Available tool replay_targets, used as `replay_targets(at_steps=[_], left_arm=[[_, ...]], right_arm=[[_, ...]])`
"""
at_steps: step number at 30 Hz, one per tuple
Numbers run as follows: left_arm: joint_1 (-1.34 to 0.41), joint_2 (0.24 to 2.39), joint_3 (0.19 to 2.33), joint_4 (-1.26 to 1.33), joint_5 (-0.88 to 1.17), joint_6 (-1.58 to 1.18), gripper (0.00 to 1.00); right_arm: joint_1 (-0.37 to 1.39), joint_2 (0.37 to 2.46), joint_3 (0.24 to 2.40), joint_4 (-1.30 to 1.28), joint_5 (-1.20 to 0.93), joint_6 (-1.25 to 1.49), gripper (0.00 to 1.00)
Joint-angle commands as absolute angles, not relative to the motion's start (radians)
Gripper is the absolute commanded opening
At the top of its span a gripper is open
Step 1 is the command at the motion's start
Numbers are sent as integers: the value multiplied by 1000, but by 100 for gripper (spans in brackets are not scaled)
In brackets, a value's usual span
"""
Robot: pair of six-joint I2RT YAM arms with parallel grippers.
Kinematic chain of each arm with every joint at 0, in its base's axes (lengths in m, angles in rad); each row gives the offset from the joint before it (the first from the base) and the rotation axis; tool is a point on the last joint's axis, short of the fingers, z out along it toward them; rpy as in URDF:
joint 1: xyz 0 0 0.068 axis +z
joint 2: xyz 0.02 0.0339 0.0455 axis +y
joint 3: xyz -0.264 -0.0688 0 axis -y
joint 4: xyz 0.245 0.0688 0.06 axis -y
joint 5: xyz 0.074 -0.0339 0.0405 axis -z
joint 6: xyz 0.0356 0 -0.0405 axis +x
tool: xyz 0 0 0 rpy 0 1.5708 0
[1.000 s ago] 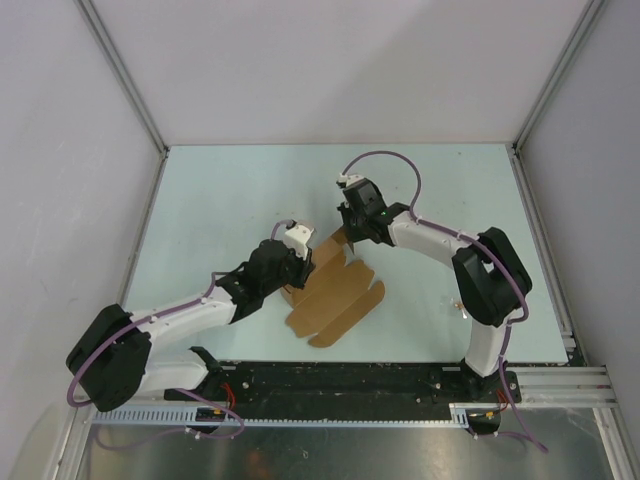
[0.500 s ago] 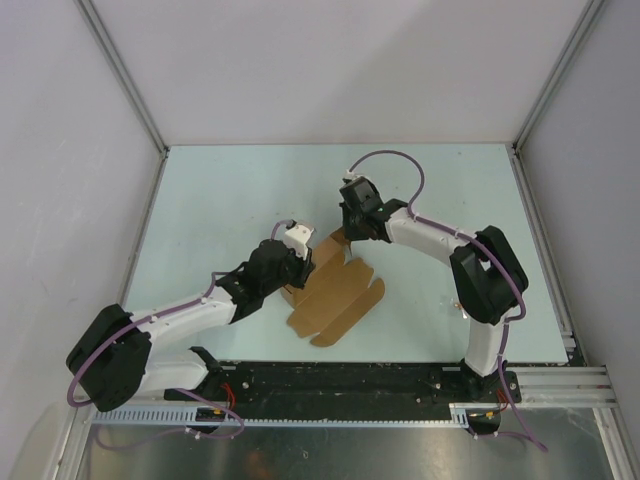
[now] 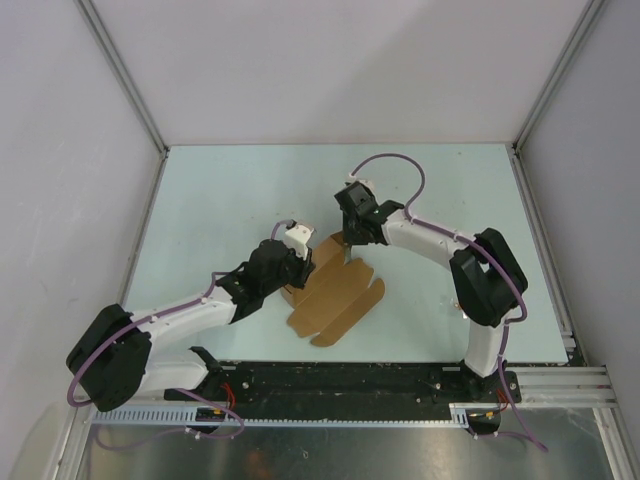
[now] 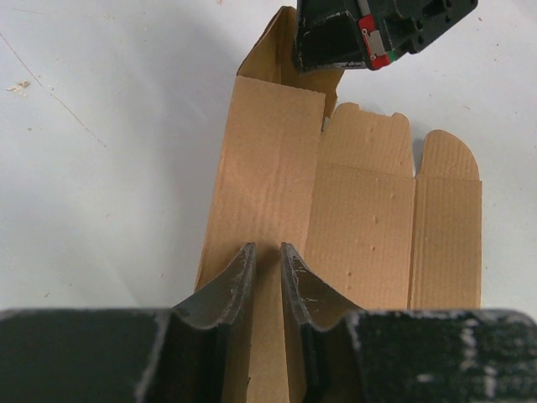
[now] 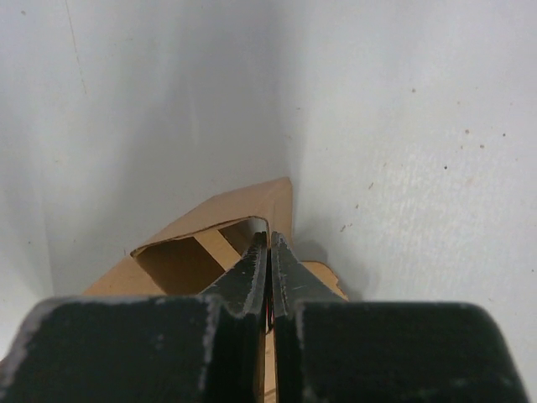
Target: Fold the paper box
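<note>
The paper box (image 3: 338, 295) is a brown die-cut cardboard piece lying mid-table, its right panels flat with rounded tabs (image 4: 440, 155). Its left part is folded up into a hollow sleeve (image 5: 180, 252). My left gripper (image 3: 296, 272) sits at the near end of that raised part, its jaws (image 4: 267, 250) narrow with cardboard filling the gap. My right gripper (image 3: 346, 250) is shut, its tips (image 5: 268, 239) at the rim of the sleeve's far open end with the thin cardboard edge between them. It also shows in the left wrist view, the right gripper (image 4: 336, 50) hanging over the far flap.
The pale table (image 3: 220, 200) is walled by white panels on three sides, with metal posts (image 3: 120, 75) at the back corners. The arms' black base rail (image 3: 350, 380) runs along the near edge.
My right gripper has shifted slightly and turned at the box's far end. The left arm and the box have not moved.
</note>
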State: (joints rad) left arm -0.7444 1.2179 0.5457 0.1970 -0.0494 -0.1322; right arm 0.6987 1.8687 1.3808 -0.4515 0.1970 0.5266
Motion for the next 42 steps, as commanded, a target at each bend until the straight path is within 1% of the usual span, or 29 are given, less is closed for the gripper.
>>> replay_targets(at_steps=[1,17,27,34,42], left_arm=[[-750,1233,543,166,-43,-138,23],[-750,1243,546,166,-41,-141,23],[-750,1243,546,166,-37,-141,23],[-750,1246,548,167,-40,-141,23],[-750,1239,543,166,-43,-141,23]], right_arm=[[738,1844,1405,-541,216,563,0],[791,1804,1356,-555,245,581,0],[833,1760,1304,-557,305,594,0],[850,1717,1232,-508,328,609,0],[853,1709,1221,-489,379,562,0]])
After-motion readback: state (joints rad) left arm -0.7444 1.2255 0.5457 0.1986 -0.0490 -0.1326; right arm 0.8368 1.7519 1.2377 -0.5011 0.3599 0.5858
